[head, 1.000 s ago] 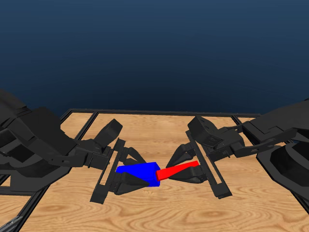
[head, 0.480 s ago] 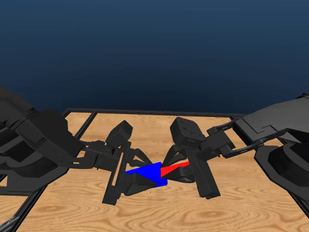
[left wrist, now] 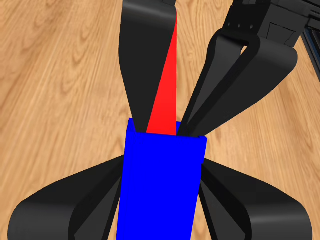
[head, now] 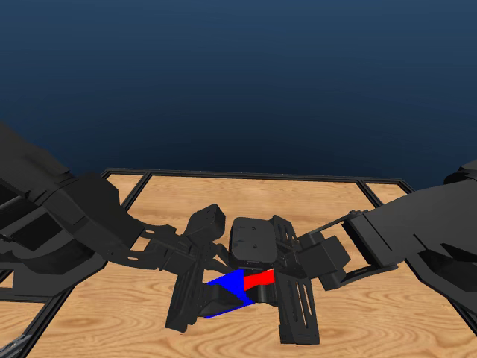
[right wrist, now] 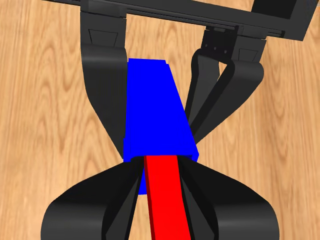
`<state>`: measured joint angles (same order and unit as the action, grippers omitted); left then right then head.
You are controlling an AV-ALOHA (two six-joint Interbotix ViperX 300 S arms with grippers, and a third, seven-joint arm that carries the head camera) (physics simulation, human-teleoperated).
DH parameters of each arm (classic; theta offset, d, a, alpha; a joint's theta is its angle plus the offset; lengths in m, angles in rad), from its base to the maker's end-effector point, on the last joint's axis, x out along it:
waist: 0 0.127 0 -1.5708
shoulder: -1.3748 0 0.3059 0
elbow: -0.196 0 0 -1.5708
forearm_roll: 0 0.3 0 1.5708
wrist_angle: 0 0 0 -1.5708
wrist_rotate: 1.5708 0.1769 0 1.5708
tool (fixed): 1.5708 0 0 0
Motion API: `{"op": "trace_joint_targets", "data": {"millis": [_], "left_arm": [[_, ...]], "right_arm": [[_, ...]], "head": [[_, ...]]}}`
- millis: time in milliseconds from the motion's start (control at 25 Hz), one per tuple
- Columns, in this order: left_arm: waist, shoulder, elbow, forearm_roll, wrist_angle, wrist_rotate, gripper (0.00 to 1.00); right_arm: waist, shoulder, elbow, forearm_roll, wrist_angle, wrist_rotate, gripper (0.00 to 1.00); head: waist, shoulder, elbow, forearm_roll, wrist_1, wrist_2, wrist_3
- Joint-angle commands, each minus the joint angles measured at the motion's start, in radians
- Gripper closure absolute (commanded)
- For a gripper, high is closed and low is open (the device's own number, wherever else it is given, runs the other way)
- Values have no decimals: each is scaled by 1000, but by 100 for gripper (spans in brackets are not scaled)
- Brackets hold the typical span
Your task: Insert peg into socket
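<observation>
Above the surface, mid-air:
Socket: gripped by left claw.
Peg: gripped by right claw, tip inside socket's open end.

Left gripper and right gripper meet mid-table, each clamped shut on its load.

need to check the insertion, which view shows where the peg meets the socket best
The right wrist view: the peg runs straight into the socket end face, unobstructed. The left wrist view shows the peg partly behind a jaw. The head view shows only a short red stretch between grippers.
</observation>
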<state>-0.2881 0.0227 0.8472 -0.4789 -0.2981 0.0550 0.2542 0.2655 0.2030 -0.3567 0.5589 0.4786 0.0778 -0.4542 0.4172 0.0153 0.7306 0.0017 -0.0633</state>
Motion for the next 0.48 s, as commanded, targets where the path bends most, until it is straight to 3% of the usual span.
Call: {"op": "trace_joint_targets", "data": {"millis": [40, 160, 240, 360, 480], "left_arm": [[23, -30, -27, 0, -7, -45, 100], [24, -22, 1, 29, 5, -88, 100], [31, -40, -11, 40, 2, -108, 100], [32, -24, 12, 59, 12, -144, 100], [35, -46, 2, 84, 27, -164, 100]], "right_arm": [[-29, -54, 38, -20, 38, 102, 0], [-28, -102, 108, -28, 34, 169, 0], [-28, -138, 154, -37, 26, 211, 0], [-26, -177, 203, -52, 24, 255, 0], [-26, -188, 241, -82, -10, 310, 0]], "head": [[1, 1, -15, 1, -9, 1, 6], [-2, 2, -16, 1, -7, 1, 10], [-7, 2, -16, 0, -6, 2, 11], [-13, 3, -17, -1, -6, 3, 14], [-19, 5, -18, -2, -6, 4, 18]]}}
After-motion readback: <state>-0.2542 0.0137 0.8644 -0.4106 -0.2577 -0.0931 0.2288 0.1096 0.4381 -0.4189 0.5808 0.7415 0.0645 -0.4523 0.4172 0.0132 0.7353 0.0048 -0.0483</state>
